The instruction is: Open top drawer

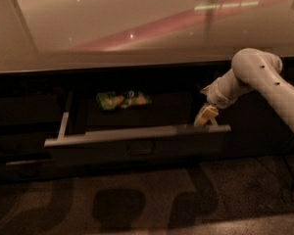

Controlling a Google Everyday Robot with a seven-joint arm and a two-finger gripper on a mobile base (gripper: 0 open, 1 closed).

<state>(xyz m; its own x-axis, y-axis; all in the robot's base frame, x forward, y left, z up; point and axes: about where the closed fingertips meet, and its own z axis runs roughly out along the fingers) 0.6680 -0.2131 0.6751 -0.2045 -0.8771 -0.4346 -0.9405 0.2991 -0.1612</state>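
**Top drawer well out, little left to do**

Camera view: the top drawer (103,150) juts out from the cabinet under the counter (137,28). Its pale left rail (63,124) is bared and a green packet (122,100) shows on its floor. The gripper (206,116) sits at the right end of the drawer's front edge, touching it or just behind it. It stands wide open and does not grip the edge. The opening looks largely done; perhaps a last pull remains.

light: dim, warm | glare: countertop (137,28) streaks | shadows: floor (235,199) | tool (205,116): lit, at top drawer (137,133) rim
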